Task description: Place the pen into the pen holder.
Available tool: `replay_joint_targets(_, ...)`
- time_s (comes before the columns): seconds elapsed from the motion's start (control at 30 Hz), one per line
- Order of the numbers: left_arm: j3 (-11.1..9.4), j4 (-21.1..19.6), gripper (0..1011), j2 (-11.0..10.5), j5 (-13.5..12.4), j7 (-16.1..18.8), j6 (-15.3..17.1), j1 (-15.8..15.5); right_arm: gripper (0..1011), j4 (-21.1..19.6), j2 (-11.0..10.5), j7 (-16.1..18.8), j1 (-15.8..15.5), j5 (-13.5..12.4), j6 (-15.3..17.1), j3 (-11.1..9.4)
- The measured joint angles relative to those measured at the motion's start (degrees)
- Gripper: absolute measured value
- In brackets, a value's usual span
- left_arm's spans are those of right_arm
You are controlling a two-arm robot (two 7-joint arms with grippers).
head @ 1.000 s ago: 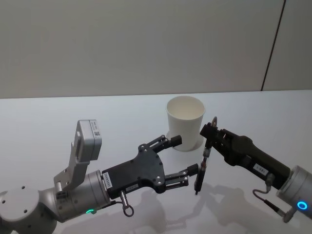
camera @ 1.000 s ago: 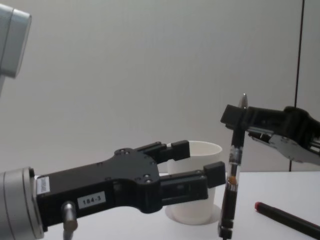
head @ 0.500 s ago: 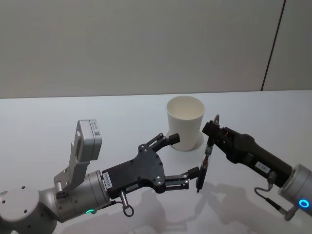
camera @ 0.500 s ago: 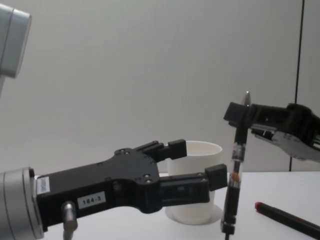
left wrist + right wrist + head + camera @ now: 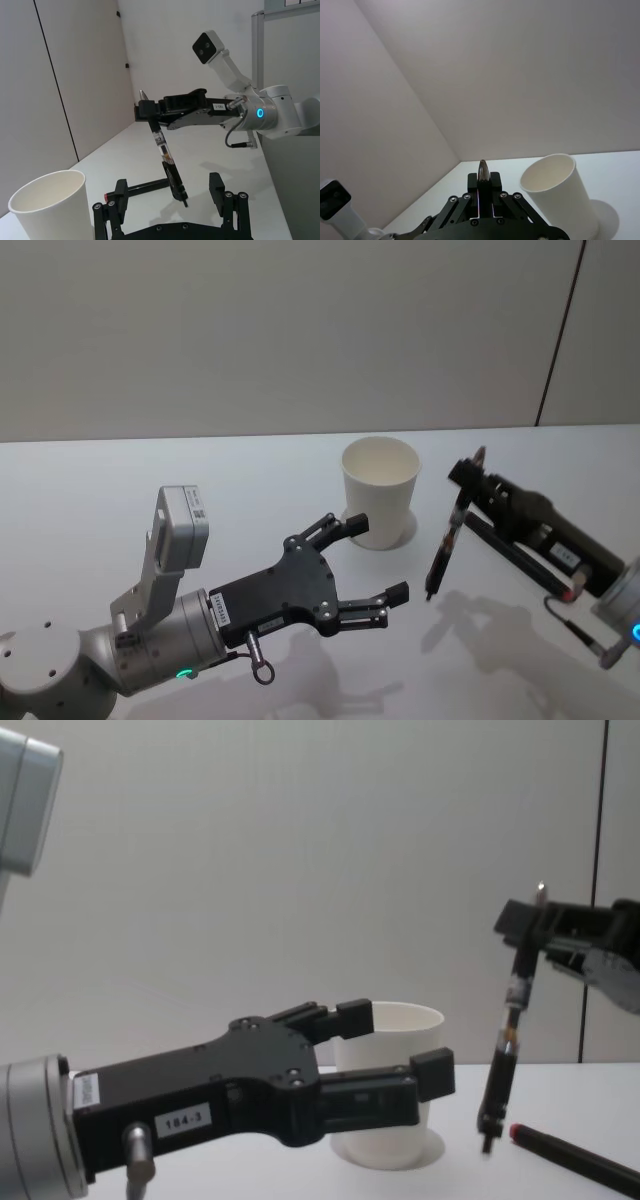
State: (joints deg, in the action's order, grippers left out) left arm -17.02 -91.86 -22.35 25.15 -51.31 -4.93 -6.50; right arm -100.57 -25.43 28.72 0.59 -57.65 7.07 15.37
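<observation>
We see a white table (image 5: 120,470) carrying everything, with a pale wall at its far edge. The biggest thing over it is the left end effector (image 5: 377,558), black, on a grey arm that reaches in from the near left. Its two fingers (image 5: 432,1075) are spread wide apart and grip nothing. It hangs near and left of the pen holder (image 5: 380,495). In the head view its far fingertip lies just beside the holder's base, and we cannot tell whether they touch. In the chest view the fingers stand in front of the holder. The right end effector (image 5: 463,475) comes in from the right, higher than the holder's rim and a little to its right, clear of it. Its fingers are closed on the pen (image 5: 447,535), close to the pen's upper end. The pen holder is a plain white paper cup. It stands upright and open-mouthed near the middle of the table, toward the far side, between the two end effectors. The pen is outside the holder, to its right and apart from it. It hangs tilted, its silvery top poking just above the fingers and its black lower end slanting down toward the near left. That lower end looks clear of the table. A second pen (image 5: 575,1160), dark with a red end, lies flat on the table at the right, beneath the right end effector.
</observation>
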Motion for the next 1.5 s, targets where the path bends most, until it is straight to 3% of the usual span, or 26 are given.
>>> replay_joint_targets(0.53,0.0,0.0,1001,0.0,0.0,0.0,0.0,0.0,148,2.8,1.46,-2.37,4.18,-2.66,-1.76,-1.08)
replay_joint_targets(1.5,0.0,0.0,1001,0.0,0.0,0.0,-0.01,0.0,149,10.2,6.98,-5.2,14.67,-8.48,-2.55,-1.48)
